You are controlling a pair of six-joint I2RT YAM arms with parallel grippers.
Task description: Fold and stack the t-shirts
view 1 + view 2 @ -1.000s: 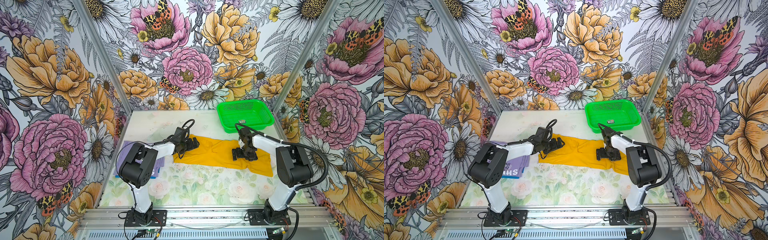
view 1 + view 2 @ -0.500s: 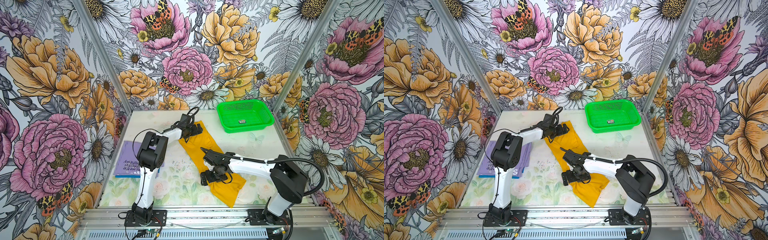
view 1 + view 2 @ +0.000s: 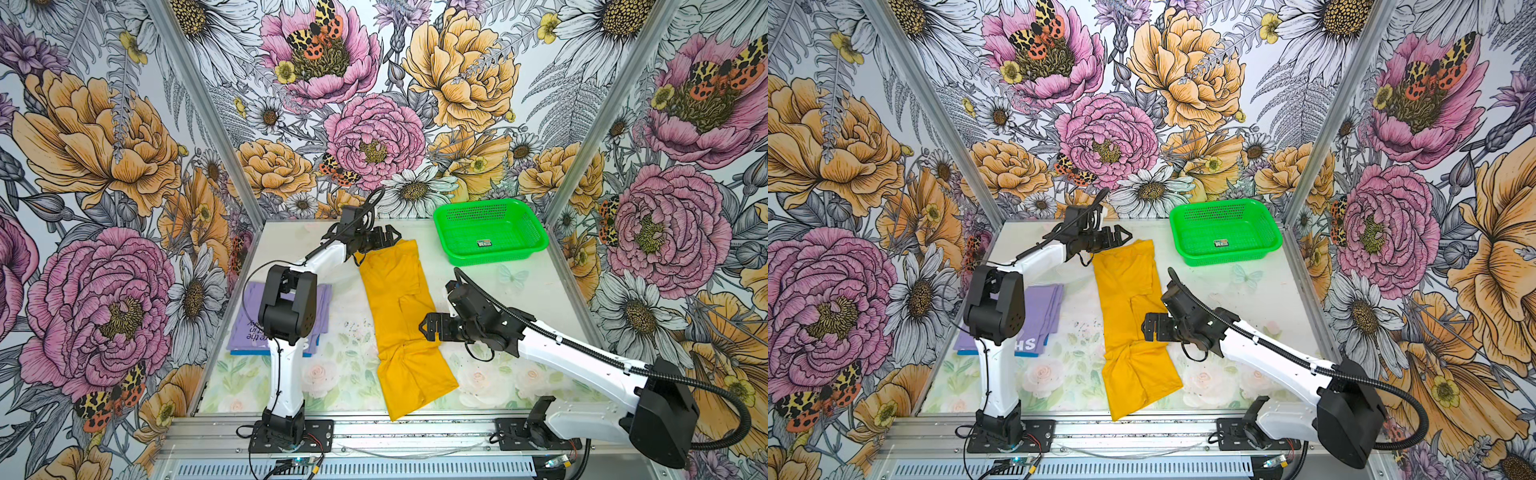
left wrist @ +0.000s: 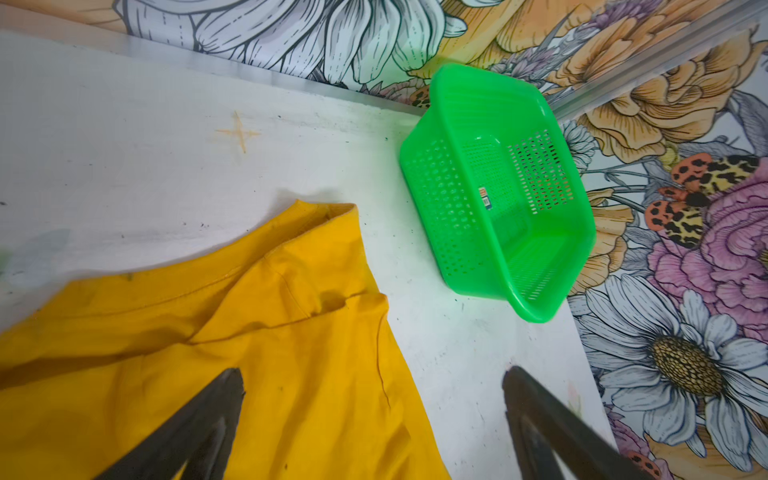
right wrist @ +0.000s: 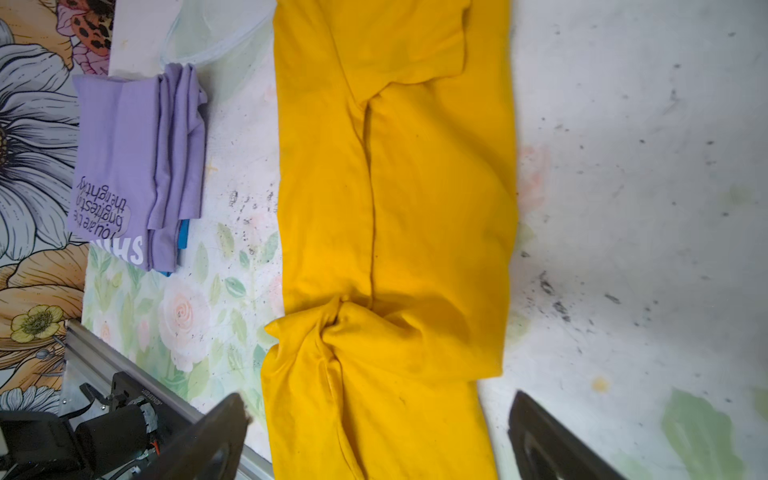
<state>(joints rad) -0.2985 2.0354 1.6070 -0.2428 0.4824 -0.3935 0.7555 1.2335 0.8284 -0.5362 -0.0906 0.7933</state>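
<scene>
Lying 12-to-6 o'clock, yellow t-shirt (image 3: 399, 316) had left pincer (image 3: 388, 240) at its 12 end, right pincer (image 3: 424, 327) at 3; both gaped empty.

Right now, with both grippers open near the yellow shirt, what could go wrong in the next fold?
The yellow t-shirt is bunched into a pucker midway; folding over it may trap a lump. Its near corner reaches past the table edge and might drag or snag on the metal rail.

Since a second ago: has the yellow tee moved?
Yes. The yellow tee swung from lying crosswise in front of the basket to running lengthwise, left of it, down to the front rail.
</scene>
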